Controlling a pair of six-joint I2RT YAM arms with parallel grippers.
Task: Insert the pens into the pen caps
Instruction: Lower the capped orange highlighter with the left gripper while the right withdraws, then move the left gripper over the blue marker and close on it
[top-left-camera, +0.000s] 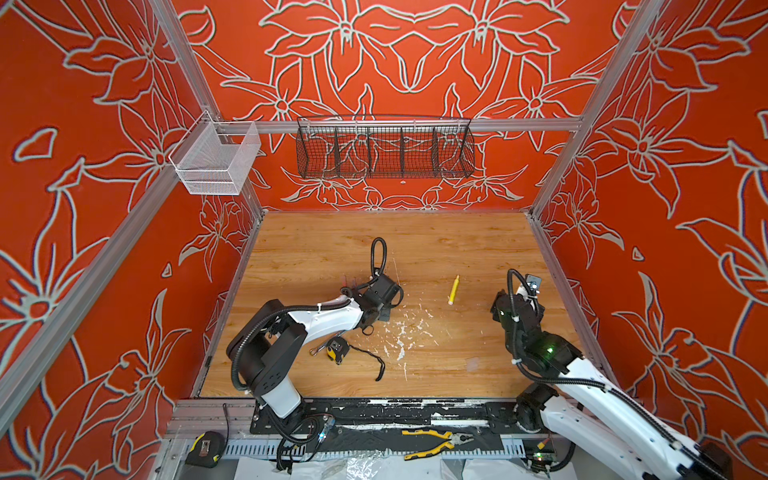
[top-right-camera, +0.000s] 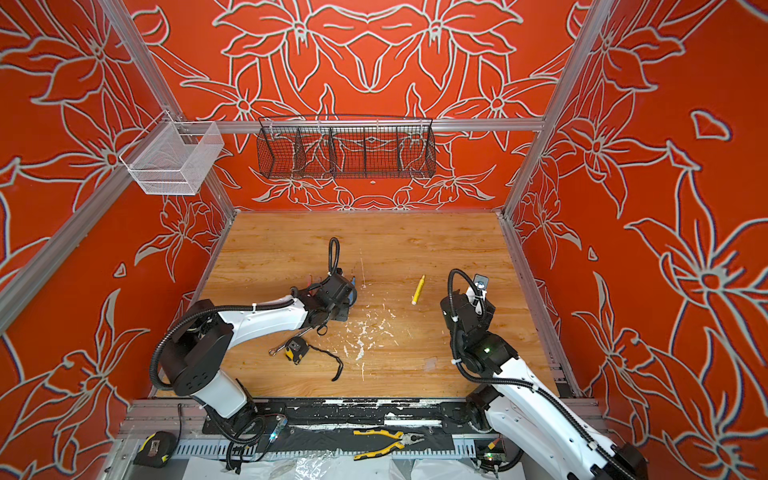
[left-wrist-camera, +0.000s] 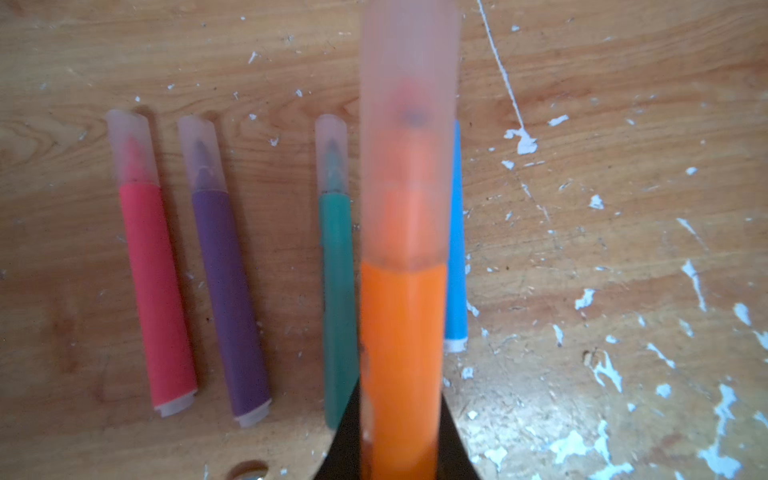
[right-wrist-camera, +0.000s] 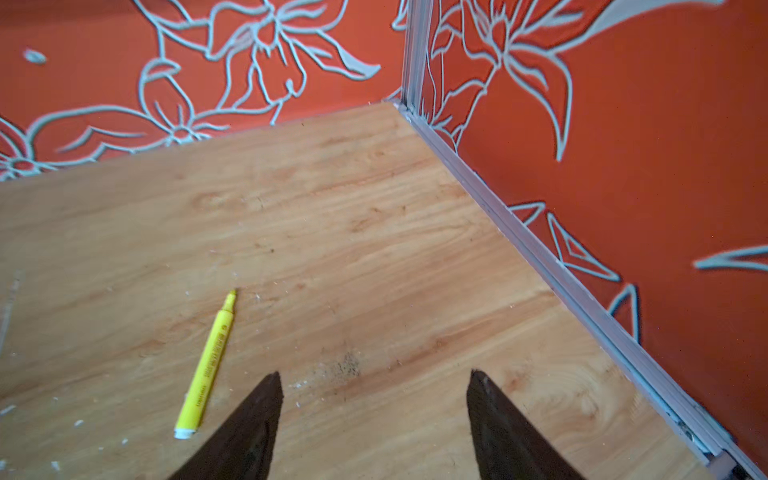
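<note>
Nearby wrench (top-left-camera: 319, 349); orange pen (left-wrist-camera: 401, 332) before blue pen (left-wrist-camera: 456, 291)

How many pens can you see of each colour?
pink pen: 1
purple pen: 1
green pen: 1
orange pen: 1
blue pen: 1
yellow pen: 1
Total: 6

Orange pen (left-wrist-camera: 401, 353) wears its clear cap (left-wrist-camera: 409, 124); yellow pen (right-wrist-camera: 206, 365) lies uncapped, apart.
</note>
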